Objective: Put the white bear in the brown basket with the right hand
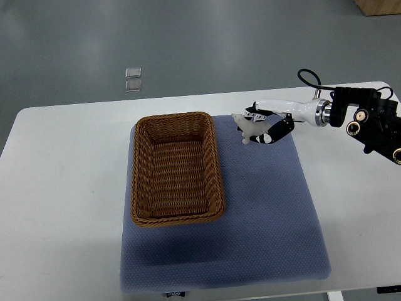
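A small white bear (248,128) is held up above the far edge of the blue mat, just right of the brown wicker basket (177,168). My right hand (263,125) comes in from the right edge and its white and black fingers are curled around the bear, partly hiding it. The basket stands on the mat's left half with nothing inside it. The left arm does not show.
The blue-grey padded mat (269,213) covers the middle of the white table (62,188). My right forearm with its black joint housing (373,122) stretches over the table's far right corner. Two small clear squares (133,79) lie on the grey floor beyond.
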Motion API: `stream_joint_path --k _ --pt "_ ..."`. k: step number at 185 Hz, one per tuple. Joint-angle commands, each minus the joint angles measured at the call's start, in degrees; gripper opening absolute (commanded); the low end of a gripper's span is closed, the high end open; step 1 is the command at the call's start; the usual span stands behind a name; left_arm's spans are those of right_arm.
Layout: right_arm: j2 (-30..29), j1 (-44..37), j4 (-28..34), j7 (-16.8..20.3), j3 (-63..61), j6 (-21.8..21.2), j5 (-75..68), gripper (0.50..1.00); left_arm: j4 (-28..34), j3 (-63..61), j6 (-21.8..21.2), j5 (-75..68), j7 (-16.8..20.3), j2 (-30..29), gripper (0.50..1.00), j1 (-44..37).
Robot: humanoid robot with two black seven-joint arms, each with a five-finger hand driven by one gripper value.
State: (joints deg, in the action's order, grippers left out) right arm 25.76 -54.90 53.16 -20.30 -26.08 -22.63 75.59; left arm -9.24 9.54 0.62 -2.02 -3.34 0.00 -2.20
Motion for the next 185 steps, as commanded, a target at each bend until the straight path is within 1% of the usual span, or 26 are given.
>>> stream_joint_path --k 1,20,42,58,87,95,107,108,109,110,111,112,114,115,116,117,118,119,124,152,171,185 --pt "-0.44 -2.66 1.15 -1.15 -0.99 -2.77 -3.16 0.500 0.01 0.13 0.17 0.00 0.00 0.00 1.000 0.00" --pt "-1.76 -5.13 2.12 -1.24 -0.99 -3.38 -5.45 0.500 0.01 0.13 0.35 0.00 0.00 0.00 1.000 0.00" --pt "-6.59 -6.80 2.38 -1.06 -0.46 -3.56 -5.54 0.500 0.10 0.22 0.35 0.00 0.00 0.00 1.000 0.00" --pt "-8.18 -7.24 2.29 -0.80 0.07 -3.65 -5.19 0.500 0.10 0.22 0.35 0.00 0.00 0.00 1.000 -0.18" --pt "-11.69 -7.15 0.19 -0.36 1.91 -2.68 -4.22 0.500 0.19 0.22 0.35 0.00 0.00 0.00 1.000 -0.44" --pt "-13.01 -7.06 -1.66 0.70 2.27 -1.28 -3.96 0.500 0.19 0.22 0.35 0.00 0.00 0.00 1.000 -0.44" --pt "-16.53 -6.89 -4.82 3.86 2.35 3.21 -3.96 0.500 0.19 0.22 0.35 0.00 0.00 0.00 1.000 -0.53" --pt "-17.22 -6.89 -5.17 4.38 2.35 4.08 -4.04 0.575 0.19 0.22 0.35 0.00 0.00 0.00 1.000 -0.53" --pt "-17.23 -6.89 -5.18 4.39 2.35 4.09 -4.04 0.576 0.19 0.22 0.35 0.00 0.00 0.00 1.000 -0.53" --pt "-17.93 -6.80 -5.61 4.74 2.35 4.78 -4.04 0.673 0.19 0.22 0.35 0.00 0.00 0.00 1.000 -0.53" --pt "-17.93 -6.80 -5.62 4.74 2.35 4.79 -4.04 0.674 0.19 0.22 0.35 0.00 0.00 0.00 1.000 -0.53" --pt "-18.54 -6.71 -5.88 5.00 2.35 5.49 -4.13 0.769 0.19 0.22 0.35 0.00 0.00 0.00 1.000 -0.53" --pt "-18.55 -6.71 -5.88 5.00 2.35 5.49 -4.13 0.770 0.19 0.22 0.35 0.00 0.00 0.00 1.000 -0.53" --pt "-18.90 -6.71 -6.05 5.18 2.35 6.10 -4.39 0.837 0.19 0.22 0.35 0.00 0.00 0.00 1.000 -0.53" --pt "-18.90 -6.71 -6.06 5.18 2.35 6.11 -4.40 0.838 0.19 0.22 0.35 0.00 0.00 0.00 1.000 -0.53" --pt "-19.25 -6.62 -6.23 5.18 2.35 6.63 -4.66 0.904 0.19 0.22 0.35 0.00 0.00 0.00 1.000 -0.53" --pt "-19.25 -6.62 -6.23 5.18 2.35 6.64 -4.66 0.905 0.19 0.22 0.35 0.00 0.00 0.00 1.000 -0.53" --pt "-19.43 -6.53 -6.23 5.27 2.27 6.90 -4.75 0.940 0.19 0.22 0.35 0.00 0.00 0.00 1.000 -0.53" --pt "-20.04 -6.36 -6.23 5.35 2.35 7.69 -4.75 0.940 0.19 0.22 0.35 0.00 0.00 0.00 1.000 -0.53" --pt "-19.34 -4.60 -6.23 5.27 0.42 8.83 -5.19 0.938 0.19 0.22 0.35 0.00 0.00 0.00 1.000 -0.53" --pt "-17.14 -3.64 -6.14 5.44 -3.97 7.96 -8.26 0.938 0.10 0.22 0.44 0.00 0.00 0.00 1.000 -0.53" --pt "-16.18 -2.49 -6.14 5.71 -4.94 7.87 -11.51 0.940 -0.07 0.22 0.44 0.00 0.00 0.00 1.000 -0.53"
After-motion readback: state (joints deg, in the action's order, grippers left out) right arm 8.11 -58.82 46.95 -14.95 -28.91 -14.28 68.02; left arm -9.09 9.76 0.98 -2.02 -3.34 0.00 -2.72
